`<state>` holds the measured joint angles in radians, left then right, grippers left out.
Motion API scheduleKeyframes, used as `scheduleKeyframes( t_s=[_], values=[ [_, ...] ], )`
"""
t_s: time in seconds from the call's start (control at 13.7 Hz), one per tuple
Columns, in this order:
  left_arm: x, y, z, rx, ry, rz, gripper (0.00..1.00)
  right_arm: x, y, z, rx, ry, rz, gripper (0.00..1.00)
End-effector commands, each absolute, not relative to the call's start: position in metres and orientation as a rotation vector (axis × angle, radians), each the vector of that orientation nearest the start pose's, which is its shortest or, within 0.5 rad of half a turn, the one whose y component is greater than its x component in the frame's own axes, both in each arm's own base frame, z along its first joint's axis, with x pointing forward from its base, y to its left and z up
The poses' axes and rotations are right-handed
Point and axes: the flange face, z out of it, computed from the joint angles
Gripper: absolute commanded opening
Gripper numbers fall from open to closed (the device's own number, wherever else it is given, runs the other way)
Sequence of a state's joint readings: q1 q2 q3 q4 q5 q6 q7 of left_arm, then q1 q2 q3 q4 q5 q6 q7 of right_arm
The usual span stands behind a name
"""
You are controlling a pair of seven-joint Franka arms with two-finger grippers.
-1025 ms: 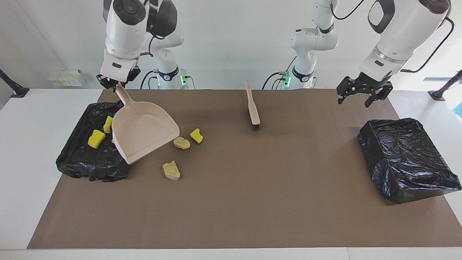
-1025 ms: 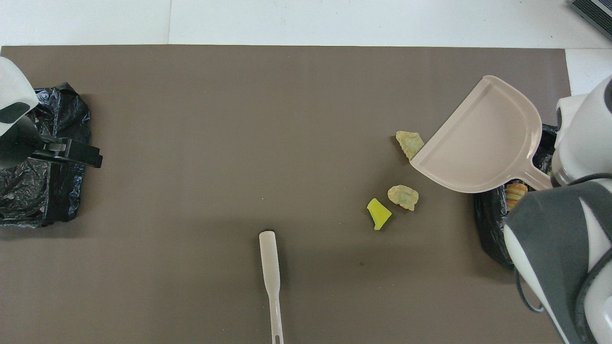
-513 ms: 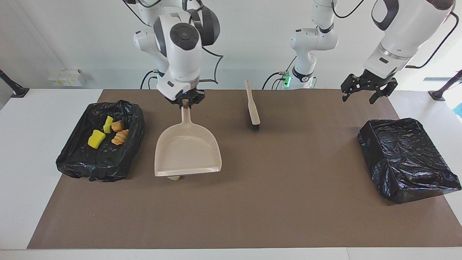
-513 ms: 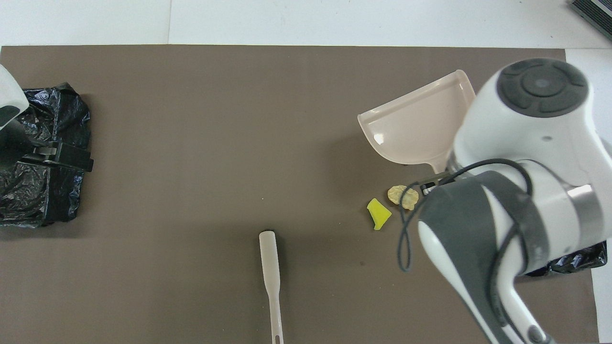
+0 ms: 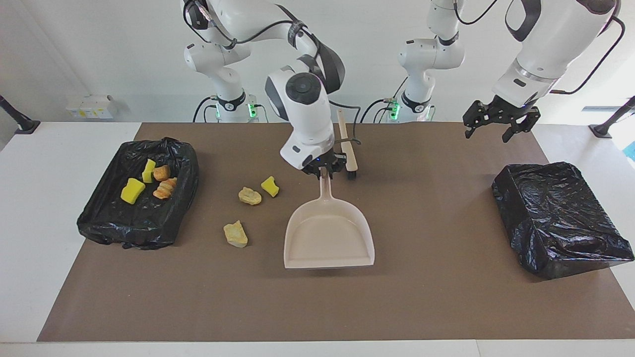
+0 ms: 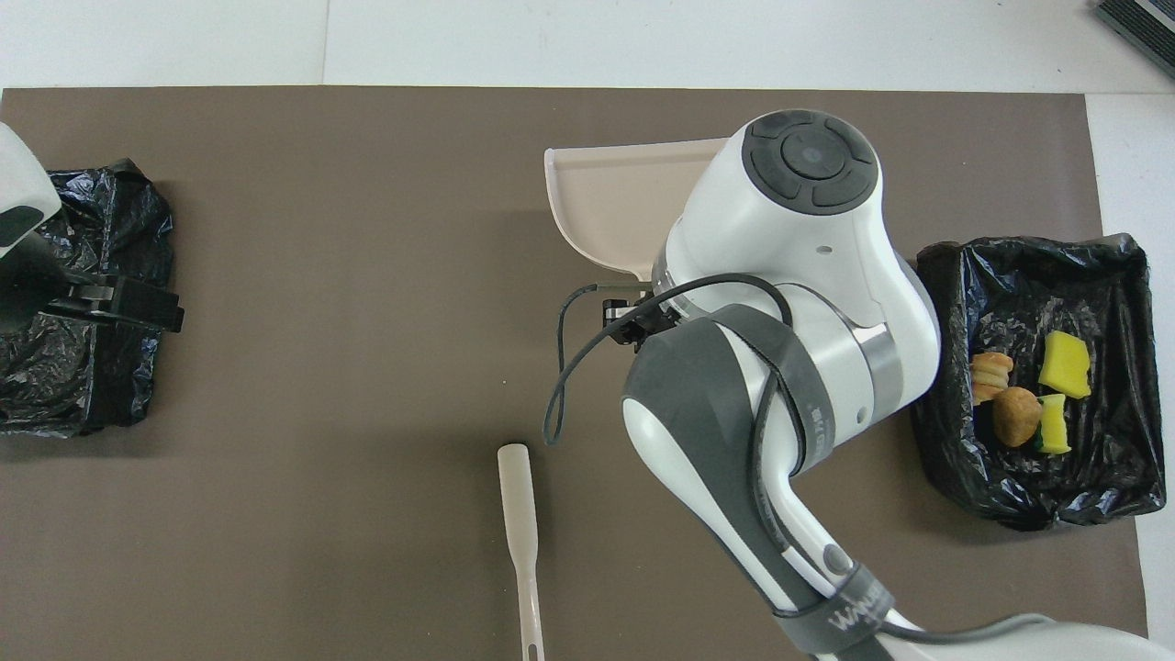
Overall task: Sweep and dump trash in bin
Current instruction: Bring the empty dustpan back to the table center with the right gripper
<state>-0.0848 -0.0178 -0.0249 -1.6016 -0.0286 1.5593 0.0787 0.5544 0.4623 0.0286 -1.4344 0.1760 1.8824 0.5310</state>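
Trash scraps point(image 5: 249, 196) left of frame centre look light, spongy; I sweep, never pinch. My right gripper point(image 5: 325, 169) clamps the dustpan point(image 5: 328, 238) handle; left gripper point(image 5: 499, 124) gapes, waiting.

Robotics lab: two bench-mounted Franka arms point(image 5: 297, 29), brown mat point(image 5: 421, 297) over white table point(image 5: 30, 223), bare walls.

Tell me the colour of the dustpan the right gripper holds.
The dustpan is pale beige, clearest in the facing view.
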Motion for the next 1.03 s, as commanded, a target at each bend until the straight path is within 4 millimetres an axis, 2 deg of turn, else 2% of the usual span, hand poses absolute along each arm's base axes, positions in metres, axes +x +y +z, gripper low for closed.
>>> scheduleKeyframes(
  t_s=[0.0,0.15,0.29,0.37,0.51,0.66,0.73,0.81,0.88,0.95],
  values=[
    [0.536,-0.071,0.621,-3.145,0.322,0.037,1.00,0.586,0.418,0.408,-2.989,0.006,0.159,0.00],
    [0.536,-0.077,0.622,-3.146,0.324,0.028,1.00,0.577,0.428,0.395,-3.012,-0.035,0.159,0.00],
    [0.535,-0.082,0.621,-3.146,0.339,0.028,1.00,0.572,0.427,0.385,-3.023,-0.057,0.172,0.00],
    [0.535,-0.085,0.621,-3.145,0.346,0.028,1.00,0.575,0.428,0.384,-3.009,-0.045,0.156,0.00],
    [0.534,-0.086,0.621,-3.145,0.351,0.031,1.00,0.581,0.436,0.358,-2.987,-0.013,0.128,0.00],
    [0.532,-0.085,0.621,-3.146,0.349,0.031,1.00,0.578,0.440,0.352,-2.980,-0.015,0.143,0.00],
    [0.531,-0.085,0.617,-3.146,0.351,0.040,1.00,0.580,0.438,0.352,-2.981,-0.013,0.145,0.12],
    [0.532,-0.085,0.617,-3.146,0.353,0.028,1.00,0.579,0.439,0.352,-2.983,-0.024,0.142,0.64],
    [0.532,-0.085,0.617,-3.146,0.355,0.026,1.00,0.581,0.435,0.361,-2.978,-0.026,0.131,1.00],
    [0.532,-0.085,0.618,-3.146,0.353,0.021,1.00,0.582,0.432,0.372,-2.973,-0.022,0.128,1.00]
  ],
)
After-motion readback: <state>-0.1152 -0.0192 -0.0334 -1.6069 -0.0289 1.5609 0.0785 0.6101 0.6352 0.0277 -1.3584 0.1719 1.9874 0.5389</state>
